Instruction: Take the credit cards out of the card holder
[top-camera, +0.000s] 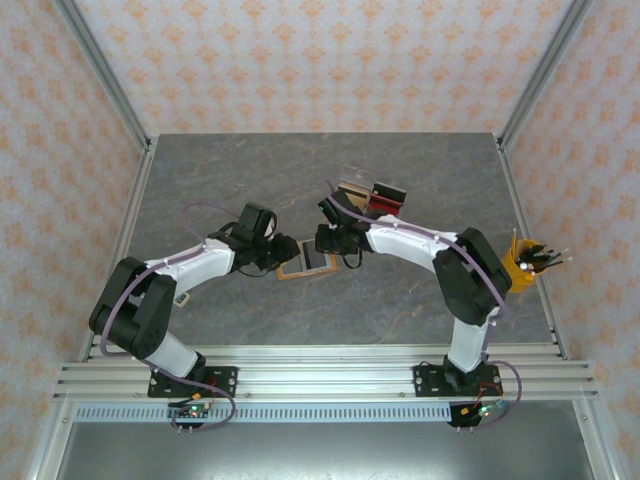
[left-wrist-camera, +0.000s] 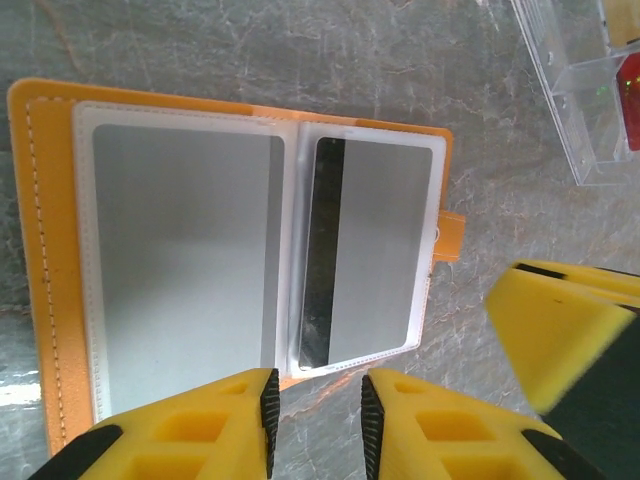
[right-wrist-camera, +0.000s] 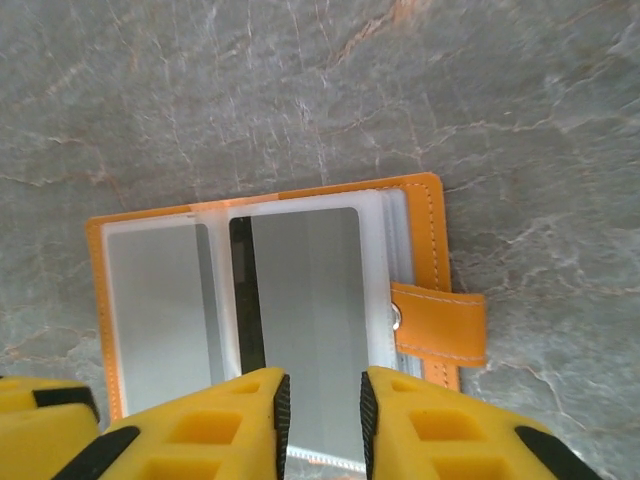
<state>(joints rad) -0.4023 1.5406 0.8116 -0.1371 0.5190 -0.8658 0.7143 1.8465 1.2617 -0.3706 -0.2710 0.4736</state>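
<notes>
The orange card holder (top-camera: 303, 265) lies open flat on the grey table between both arms. Its clear sleeves hold two pale grey credit cards: a plain one (left-wrist-camera: 185, 270) and one with a black stripe (left-wrist-camera: 370, 265). My left gripper (left-wrist-camera: 318, 420) hovers open just off the holder's near edge, with bare table between its fingers. My right gripper (right-wrist-camera: 322, 420) stands open, jaws narrowly apart, over the striped card (right-wrist-camera: 305, 300), beside the plain card (right-wrist-camera: 160, 310). The holder's strap tab (right-wrist-camera: 440, 320) sticks out on the striped card's side. In the top view the grippers (top-camera: 283, 252) (top-camera: 330, 240) flank the holder.
A clear plastic case (top-camera: 370, 197) with tan, black and red blocks stands just behind the holder, its corner (left-wrist-camera: 580, 100) close to the right wrist. A yellow cup of pens (top-camera: 525, 265) sits at the table's right edge. Metal frame posts line the table's sides.
</notes>
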